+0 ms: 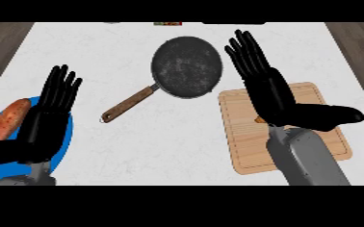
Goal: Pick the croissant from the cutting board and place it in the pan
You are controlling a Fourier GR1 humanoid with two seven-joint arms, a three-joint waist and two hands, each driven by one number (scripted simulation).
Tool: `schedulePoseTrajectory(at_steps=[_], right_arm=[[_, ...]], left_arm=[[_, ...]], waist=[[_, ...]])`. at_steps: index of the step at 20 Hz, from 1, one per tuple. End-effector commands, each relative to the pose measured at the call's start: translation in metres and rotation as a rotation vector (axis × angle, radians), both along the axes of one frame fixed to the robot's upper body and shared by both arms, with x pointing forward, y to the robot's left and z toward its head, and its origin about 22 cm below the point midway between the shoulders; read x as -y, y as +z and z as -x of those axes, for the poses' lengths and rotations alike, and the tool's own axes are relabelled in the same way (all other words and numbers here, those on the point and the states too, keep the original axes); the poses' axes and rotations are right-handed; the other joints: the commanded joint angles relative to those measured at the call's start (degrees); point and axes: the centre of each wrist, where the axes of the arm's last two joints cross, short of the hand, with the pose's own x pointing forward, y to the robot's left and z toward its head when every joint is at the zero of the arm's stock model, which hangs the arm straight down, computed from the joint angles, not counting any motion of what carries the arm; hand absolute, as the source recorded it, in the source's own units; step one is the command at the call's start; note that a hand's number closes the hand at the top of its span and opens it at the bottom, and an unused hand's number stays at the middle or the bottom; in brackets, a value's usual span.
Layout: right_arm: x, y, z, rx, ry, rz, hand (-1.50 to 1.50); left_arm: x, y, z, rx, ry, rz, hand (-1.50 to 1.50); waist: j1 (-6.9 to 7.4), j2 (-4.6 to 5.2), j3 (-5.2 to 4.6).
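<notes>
A black pan (187, 66) with a wooden handle (129, 104) lies on the white counter, centre back. To its right lies a light wooden cutting board (245, 134). My right hand (274, 94) hovers over the board, open, fingers straight and pointing away, thumb out to the right. It hides nearly all of the croissant; only a small brown sliver (259, 120) shows at the palm's left edge. My left hand (48, 113) stays open at the far left, fingers up, resting.
A blue plate (65, 139) sits under my left hand at the left edge, with an orange-brown sweet potato (13, 118) on it. Small items (168, 23) line the counter's back edge. Dark wooden floor shows beyond both side edges.
</notes>
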Motion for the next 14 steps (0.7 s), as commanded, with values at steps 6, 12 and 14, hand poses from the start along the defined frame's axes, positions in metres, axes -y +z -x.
schedulePoseTrajectory(at_steps=[6, 12, 14], right_arm=[[0.145, -0.039, -0.006, -0.221, -1.038, 0.175, -1.5], [0.19, -0.124, 0.056, -0.665, -1.623, 0.263, -1.5], [0.18, -0.144, 0.07, -0.733, -1.689, 0.359, -1.5]], left_arm=[[-0.058, -0.022, 0.025, -0.233, 0.167, -0.372, 0.0], [-0.063, -0.042, 0.041, -0.343, 0.192, -0.423, 0.0], [-0.055, -0.044, 0.046, -0.352, 0.14, -0.447, 0.0]], waist=[[-4.2, 0.91, 1.4], [-5.82, 0.44, 0.83], [-2.87, 0.01, 0.63]])
